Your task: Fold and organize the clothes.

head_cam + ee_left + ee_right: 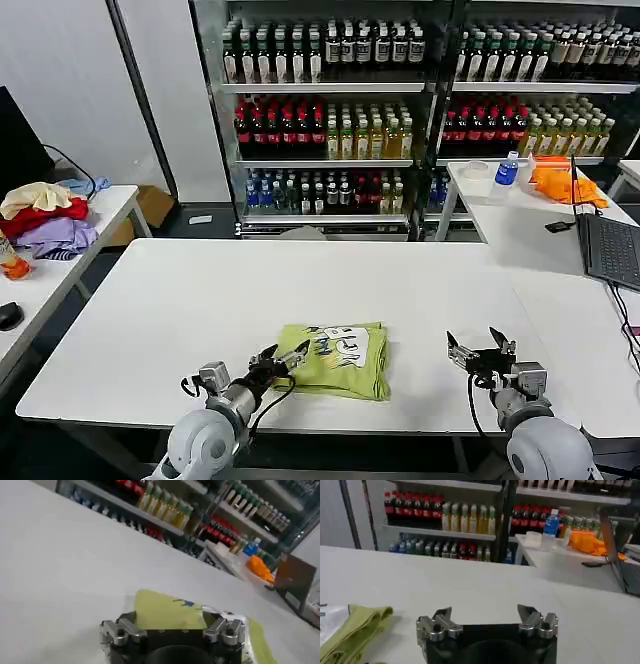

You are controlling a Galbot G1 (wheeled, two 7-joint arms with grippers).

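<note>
One lime T-shirt (pixel 336 359) folded on the near-middle of the white table (pixel 180 310), two grippers, left gripper (pixel 283 361) spread at its left edge, right gripper (pixel 481 348) spread, apart over bare tabletop.

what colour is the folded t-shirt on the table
Yellow-green T-shirt, with a white printed patch; clearest in the head view.

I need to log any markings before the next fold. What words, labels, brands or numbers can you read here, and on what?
None can be read for certain.
T-shirt: a pale printed panel with dark lettering on the folded top, too blurred to read.
Bottles on the shelves: labels too small to read.
Blue-label bottle on the side table: label unreadable.
Laptop: no legible marking.
Left claw sits at the shirt's edge; right claw is open over the table.
</note>
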